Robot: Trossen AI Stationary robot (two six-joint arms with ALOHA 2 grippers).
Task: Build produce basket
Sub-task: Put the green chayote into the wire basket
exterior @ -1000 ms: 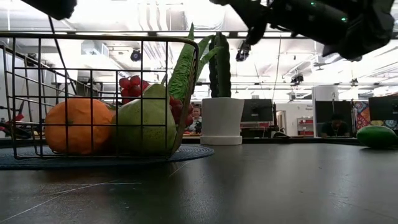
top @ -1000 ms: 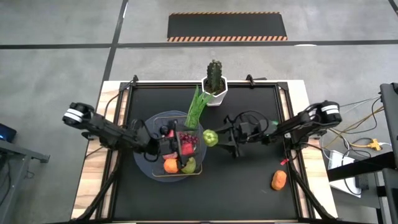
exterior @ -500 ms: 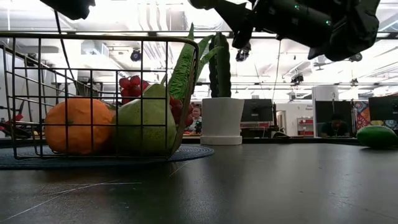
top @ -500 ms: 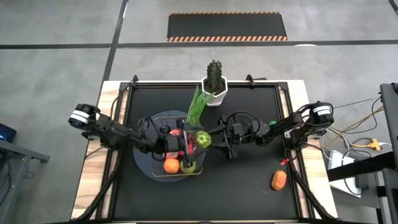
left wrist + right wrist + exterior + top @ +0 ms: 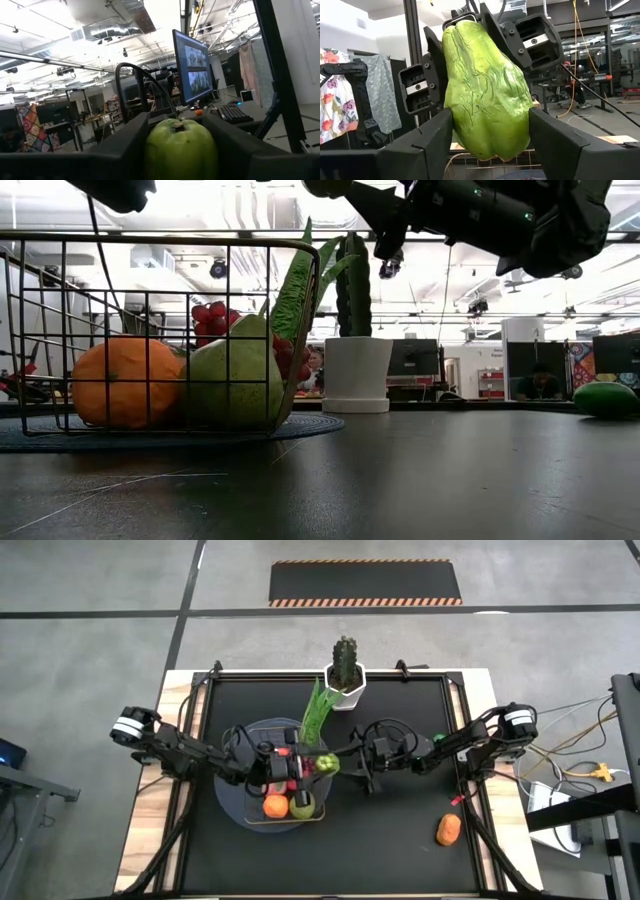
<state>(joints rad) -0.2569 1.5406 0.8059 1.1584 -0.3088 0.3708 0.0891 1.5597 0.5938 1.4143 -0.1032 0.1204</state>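
A green pear [image 5: 326,763] hangs in the air over the right part of the wire basket [image 5: 252,818], between my two grippers. My right gripper [image 5: 342,765] reaches it from the table's right and my left gripper [image 5: 308,765] from the left; both are shut on it. In the basket lie an orange [image 5: 125,395], another green pear [image 5: 235,385] and red grapes [image 5: 210,315]. A long green leafy stalk [image 5: 315,712] leans out over its far rim. The basket stands on a round grey-blue disc [image 5: 228,795]. My left gripper pinches the pear's narrower end [image 5: 451,45] between its two fingers [image 5: 125,145], reaching from the table's left and slanting a little upward. The pear is clear of the basket and table. My right gripper pinches the pear's wider part [image 5: 457,130] between its two fingers [image 5: 430,140], coming from the table's right and slanting slightly upward. The pear stands lengthwise between the fingers, lifted clear.
A cactus in a white pot [image 5: 345,675] stands at the far middle of the black mat. An orange vegetable [image 5: 448,829] and a small red piece [image 5: 456,801] lie near the mat's right edge. In the low view a green piece [image 5: 605,399] lies at far right.
My right gripper has carried the green pear toward the table's left, from beside the basket to above its right part. My left gripper has come toward the right to meet it and has shut on the pear's other end.
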